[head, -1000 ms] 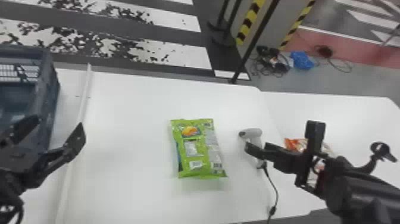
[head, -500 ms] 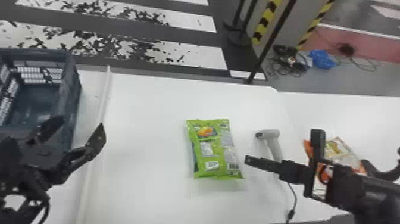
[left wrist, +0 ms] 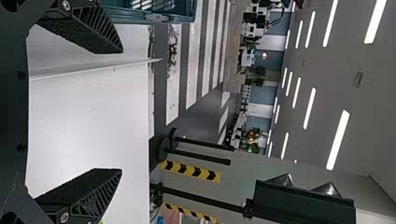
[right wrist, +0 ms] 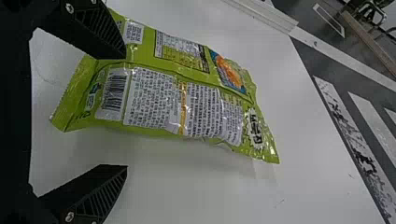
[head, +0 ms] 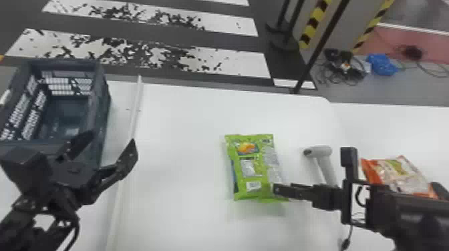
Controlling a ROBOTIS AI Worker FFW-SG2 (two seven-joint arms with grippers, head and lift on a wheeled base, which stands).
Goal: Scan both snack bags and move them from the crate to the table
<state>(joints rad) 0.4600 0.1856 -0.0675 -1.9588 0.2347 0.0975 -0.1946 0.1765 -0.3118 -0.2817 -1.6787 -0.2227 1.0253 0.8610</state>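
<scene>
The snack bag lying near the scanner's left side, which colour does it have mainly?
Bright green, best seen in the right wrist view.

Beneath the scanner (head: 319,152), the white table (head: 187,113). Beyond and left of it, dark floor (head: 150,32) with worn white stripes (head: 230,25). Beyond it, yellow-and-black bands (head: 313,25), tangled cables (head: 350,75); farther right, reddish floor (head: 434,50). High above it, grey ceiling (left wrist: 359,107), bright strip lights (left wrist: 337,140).

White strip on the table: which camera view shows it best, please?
The head view, because most of the white strip shows, beside the crate and partly covered by the left gripper. The left wrist view shows its far stretch and end; the right wrist view, a short piece at the top edge.
</scene>
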